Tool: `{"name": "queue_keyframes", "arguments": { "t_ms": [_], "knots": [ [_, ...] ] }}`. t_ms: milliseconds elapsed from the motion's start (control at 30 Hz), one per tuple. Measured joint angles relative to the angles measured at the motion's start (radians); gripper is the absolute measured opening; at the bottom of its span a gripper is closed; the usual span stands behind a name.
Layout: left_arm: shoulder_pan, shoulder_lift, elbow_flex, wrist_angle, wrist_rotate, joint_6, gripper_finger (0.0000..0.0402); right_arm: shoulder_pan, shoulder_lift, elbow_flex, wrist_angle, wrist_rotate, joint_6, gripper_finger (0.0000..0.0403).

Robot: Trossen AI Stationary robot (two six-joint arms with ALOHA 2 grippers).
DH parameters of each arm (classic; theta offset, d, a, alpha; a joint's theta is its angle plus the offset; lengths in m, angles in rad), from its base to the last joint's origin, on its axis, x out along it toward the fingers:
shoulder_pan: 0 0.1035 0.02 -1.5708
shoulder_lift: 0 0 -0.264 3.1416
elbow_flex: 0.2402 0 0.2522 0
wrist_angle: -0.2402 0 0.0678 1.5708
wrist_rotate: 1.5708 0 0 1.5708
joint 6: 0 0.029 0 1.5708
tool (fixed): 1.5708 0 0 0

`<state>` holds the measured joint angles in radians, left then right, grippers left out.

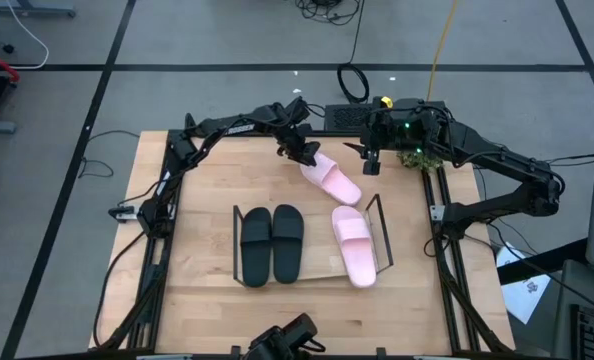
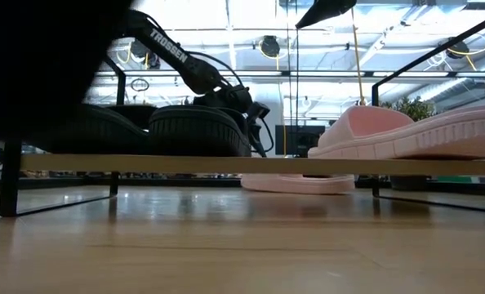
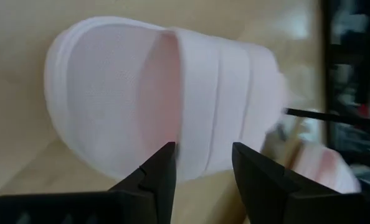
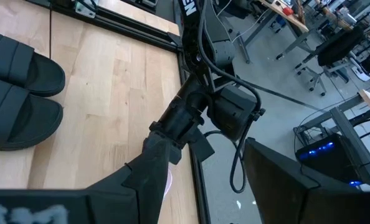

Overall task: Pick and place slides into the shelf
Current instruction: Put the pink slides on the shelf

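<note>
A: What is hidden or hard to see here?

B: In the low view, a dark blurred shape covers the upper left corner, and the black pair [image 2: 157, 131] shows only as two dark humps on the shelf [image 2: 251, 164]. The pink slide [image 2: 414, 132] on the shelf is cut off at the picture's right edge. Whether the left pincer touches the loose slide [image 2: 298, 183] behind the shelf cannot be told from there.

A: And the pincers themselves?

B: The left pincer [image 1: 299, 148] is at the far middle of the surface [image 1: 207, 180], over the toe end of the loose pink slide [image 1: 331, 180]. In the left wrist view its two fingers [image 3: 160, 174] stand a little apart, with a clear gap between them, just in front of the edge of this slide [image 3: 166, 99]. They hold nothing; contact with the slide cannot be made out. The right pincer [image 1: 369, 160] hangs at the far right edge of the surface, near a small green plant [image 1: 413, 156]. Its fingers [image 4: 157, 158] are partly open and empty.

A: What does one view give that another does not?

B: The high view shows the whole arrangement: the black pair [image 1: 271, 243] side by side in the left half of the shelf [image 1: 382, 235], one pink slide [image 1: 354, 246] in the right half, and the loose one lying oblique beyond it. The right wrist view shows the left arm [image 4: 197, 99] and the black pair [image 4: 17, 87], but the pink slides almost not at all.
</note>
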<state>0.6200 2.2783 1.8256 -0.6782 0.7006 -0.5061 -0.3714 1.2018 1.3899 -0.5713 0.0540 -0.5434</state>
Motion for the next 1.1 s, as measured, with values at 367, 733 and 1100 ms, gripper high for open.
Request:
{"name": "queue_keyframes", "arguments": {
  "t_ms": [367, 733, 1100],
  "knots": [
    [-0.028, -0.002, 0.000, 0.056, 0.004, 0.003, 0.0122, 0.000, 0.000, 0.000, 0.007, 0.000, 0.005, 0.0196],
    [-0.005, -0.002, 0.000, 0.071, -0.036, -0.003, 0.0120, 0.000, 0.000, 0.000, -0.004, 0.000, 0.008, 0.0196],
    [-0.013, -0.002, 0.000, 0.098, -0.069, -0.057, 0.0120, 0.000, 0.000, 0.000, 0.001, -0.002, 0.010, 0.0196]
  ]
}}
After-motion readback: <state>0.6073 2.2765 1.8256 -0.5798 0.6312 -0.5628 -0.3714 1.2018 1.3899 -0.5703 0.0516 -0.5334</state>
